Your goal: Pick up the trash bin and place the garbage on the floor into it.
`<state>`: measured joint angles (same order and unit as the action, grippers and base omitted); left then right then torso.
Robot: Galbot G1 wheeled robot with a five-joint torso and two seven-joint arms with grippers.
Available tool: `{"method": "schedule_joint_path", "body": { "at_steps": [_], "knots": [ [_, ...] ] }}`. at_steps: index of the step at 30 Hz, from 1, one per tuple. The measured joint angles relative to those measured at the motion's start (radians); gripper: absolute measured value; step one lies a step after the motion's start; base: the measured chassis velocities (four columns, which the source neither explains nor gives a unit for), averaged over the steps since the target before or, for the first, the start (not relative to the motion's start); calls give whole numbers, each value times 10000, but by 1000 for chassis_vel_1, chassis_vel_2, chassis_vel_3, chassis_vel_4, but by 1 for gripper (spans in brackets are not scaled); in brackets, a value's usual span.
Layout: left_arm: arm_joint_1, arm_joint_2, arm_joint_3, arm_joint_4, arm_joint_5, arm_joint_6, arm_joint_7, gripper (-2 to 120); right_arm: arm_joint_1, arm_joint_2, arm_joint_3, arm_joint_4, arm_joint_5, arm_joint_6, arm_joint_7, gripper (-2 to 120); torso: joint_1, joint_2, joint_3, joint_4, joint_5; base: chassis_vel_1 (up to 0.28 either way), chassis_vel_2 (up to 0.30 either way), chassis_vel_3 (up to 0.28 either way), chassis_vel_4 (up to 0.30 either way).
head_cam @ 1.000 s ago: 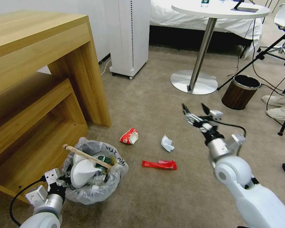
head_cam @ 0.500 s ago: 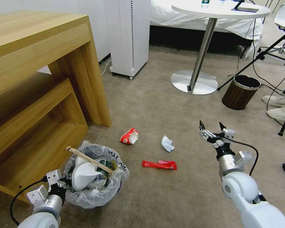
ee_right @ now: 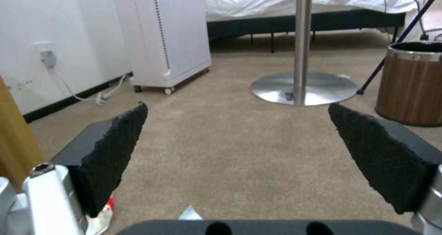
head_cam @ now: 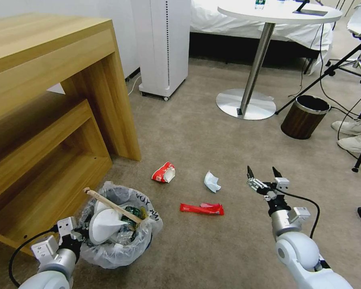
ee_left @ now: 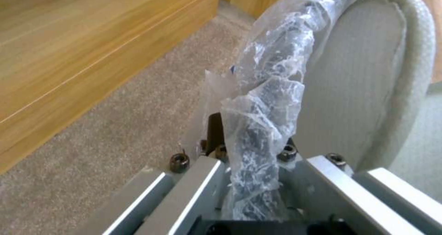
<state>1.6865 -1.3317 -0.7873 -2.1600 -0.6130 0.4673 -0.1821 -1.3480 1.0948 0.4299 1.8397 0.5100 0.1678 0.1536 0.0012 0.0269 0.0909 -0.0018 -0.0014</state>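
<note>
Nearest the robot, the left gripper (head_cam: pixel 77 235) pinches the crinkly bagged rim of the trash bin (head_cam: pixel 117 233), which sits beside the wooden shelf unit (head_cam: pixel 56 132). Farther out, the right gripper (head_cam: pixel 262 177) hangs spread over open beige floor (head_cam: pixel 196 128), with the paper scrap (head_cam: pixel 211 181), red wrapper and crumpled paper cup between them.

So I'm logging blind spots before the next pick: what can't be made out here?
- Trash bin: head view, blue body hidden by its plastic bag.
- Left gripper: left wrist view, fingertips buried under the bag at the bin's rim.
- Crumpled red-and-white paper cup: right wrist view, mostly behind a finger pad of the right gripper.
</note>
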Motion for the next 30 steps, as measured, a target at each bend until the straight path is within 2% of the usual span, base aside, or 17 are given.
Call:
{"method": "schedule_joint_path", "body": {
  "at_steps": [18,30],
  "knots": [
    [-39,-119,13,107,64,-174,13,1,69,-18,-69,-71,-83,-189,108,100,1,0,0,0,0,0,0,0,0],
    [-15,-249,4,109,157,-266,30,1,242,-116,-132,-140,-101,-215,155,100,0,-1,2,0,1,-73,55,64,-60]
  ]
}}
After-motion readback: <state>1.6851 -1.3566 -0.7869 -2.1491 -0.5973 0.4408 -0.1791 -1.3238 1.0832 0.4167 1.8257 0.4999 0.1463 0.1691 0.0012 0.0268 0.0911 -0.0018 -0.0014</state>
